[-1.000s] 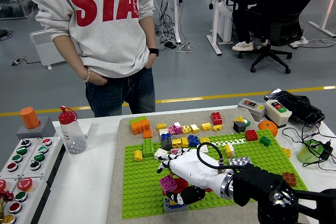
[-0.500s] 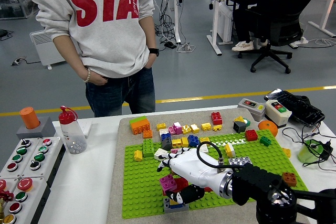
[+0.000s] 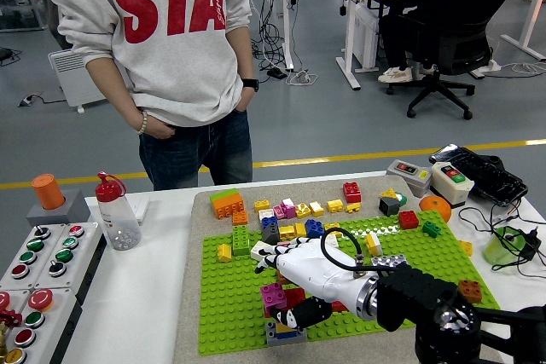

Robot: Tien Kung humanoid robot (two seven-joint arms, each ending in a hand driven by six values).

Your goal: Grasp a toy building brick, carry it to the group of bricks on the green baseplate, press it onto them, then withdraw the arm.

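- While your right hand (image 3: 300,283) is reaching in from the lower right over the green baseplate (image 3: 230,326), its white fingers (image 3: 271,259) are stretched out over the brick cluster (image 3: 281,304) at the plate's near-middle; whether they are grasping a brick or only pressing on the magenta and red pieces, you cannot tell, since the palm is hiding the contact.
- As a judgement, you are risking a skewed press; if the brick is sitting off its studs, pushing may be tipping the cluster or popping it loose; a lift with fingers snagged could be dragging pieces up.
- Loose bricks (image 3: 290,209) are crowding the plate's far edge, so you would find freer room by retreating toward the near right.
- Beyond, a bottle (image 3: 115,213) is standing well left; a person (image 3: 171,57) is waiting at the far side, hands in pockets.
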